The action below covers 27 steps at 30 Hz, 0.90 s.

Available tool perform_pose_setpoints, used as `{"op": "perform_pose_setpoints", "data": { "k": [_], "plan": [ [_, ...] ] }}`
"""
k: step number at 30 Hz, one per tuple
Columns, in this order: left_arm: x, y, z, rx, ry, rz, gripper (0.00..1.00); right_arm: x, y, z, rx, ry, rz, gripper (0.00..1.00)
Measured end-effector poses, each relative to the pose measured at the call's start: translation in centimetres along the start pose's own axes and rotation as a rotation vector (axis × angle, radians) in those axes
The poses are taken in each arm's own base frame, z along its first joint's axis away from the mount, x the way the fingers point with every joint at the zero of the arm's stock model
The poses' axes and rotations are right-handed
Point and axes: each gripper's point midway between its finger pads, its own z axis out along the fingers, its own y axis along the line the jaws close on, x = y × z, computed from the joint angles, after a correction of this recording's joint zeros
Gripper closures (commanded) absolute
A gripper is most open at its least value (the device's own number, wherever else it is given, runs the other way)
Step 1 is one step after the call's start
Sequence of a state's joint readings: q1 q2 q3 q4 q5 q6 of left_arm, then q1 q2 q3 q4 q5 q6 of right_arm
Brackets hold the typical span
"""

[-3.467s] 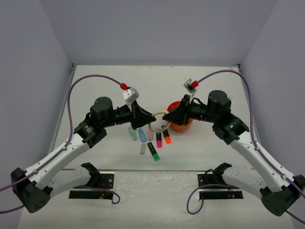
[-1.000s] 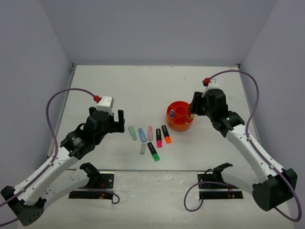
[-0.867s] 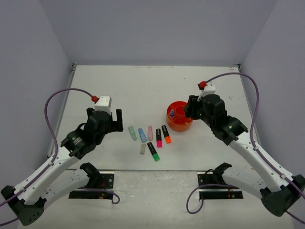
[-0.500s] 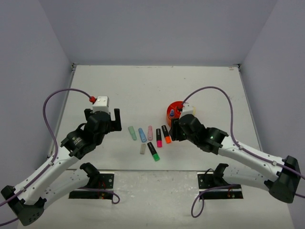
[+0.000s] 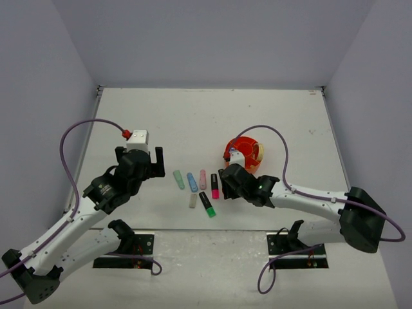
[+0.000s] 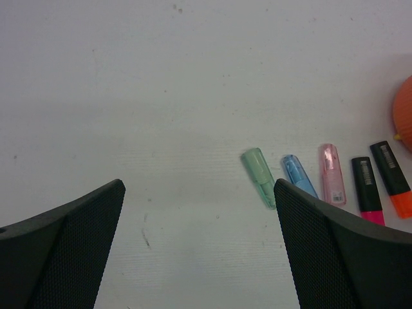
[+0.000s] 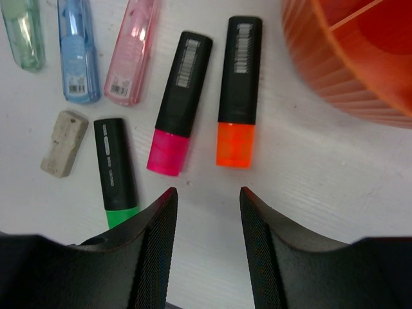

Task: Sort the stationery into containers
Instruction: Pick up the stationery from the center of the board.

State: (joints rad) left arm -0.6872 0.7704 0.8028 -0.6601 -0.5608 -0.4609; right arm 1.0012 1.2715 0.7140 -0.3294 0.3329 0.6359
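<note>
Several stubby markers lie in a row on the table: pastel green point(image 5: 179, 179), blue point(image 5: 192, 181), pink point(image 5: 203, 179), a black one with a pink cap point(image 5: 214, 185) and a green-capped one point(image 5: 206, 204), with a grey eraser beside them. My right gripper point(image 5: 224, 177) hovers low over them, open and empty point(image 7: 206, 199). The orange-capped marker point(image 7: 237, 93) and the pink-capped one point(image 7: 179, 103) lie just beyond its fingertips. The orange organiser point(image 5: 248, 153) stands behind it, with a cream tape roll point(image 5: 259, 150) at its right side. My left gripper point(image 5: 138, 158) is wide open, left of the green marker point(image 6: 259, 177).
The organiser's ribbed wall point(image 7: 341, 58) is close on the right of the right gripper. Both arm bases and their cables sit at the near table edge. White walls enclose the table on three sides.
My right arm has swung from the organiser down and left to just above the black markers, its jaws opening wider. The left arm has moved away to the left and opened its gripper.
</note>
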Motion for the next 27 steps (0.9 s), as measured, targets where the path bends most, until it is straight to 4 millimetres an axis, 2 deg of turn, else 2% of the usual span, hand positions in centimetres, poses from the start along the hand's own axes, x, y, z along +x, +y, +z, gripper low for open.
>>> {"op": "perform_pose_setpoints", "data": {
  "k": [3,6,14,17,24,27],
  "plan": [
    [0.0,0.0,0.0,0.003,0.001,0.0,0.0,1.7,1.0,0.4,-0.009,0.039,-0.05,0.55],
    [0.1,-0.1,0.0,0.007,0.003,0.0,0.0,2.3,2.4,0.4,-0.032,0.053,-0.078,0.55],
    [0.3,-0.1,0.3,-0.002,0.016,0.009,0.0,1.8,7.5,-0.1,-0.103,0.039,-0.087,0.52],
    [0.3,0.0,0.3,-0.012,0.012,0.006,0.0,1.7,8.9,0.5,-0.098,0.05,-0.065,0.51],
    [-0.8,1.5,-0.8,-0.054,-0.05,-0.05,0.0,1.1,11.9,3.4,-0.023,0.087,-0.012,0.51],
    [-1.3,2.2,-1.4,-0.072,-0.078,-0.079,0.0,1.2,12.1,3.5,0.0,0.085,-0.003,0.48]
  ]
}}
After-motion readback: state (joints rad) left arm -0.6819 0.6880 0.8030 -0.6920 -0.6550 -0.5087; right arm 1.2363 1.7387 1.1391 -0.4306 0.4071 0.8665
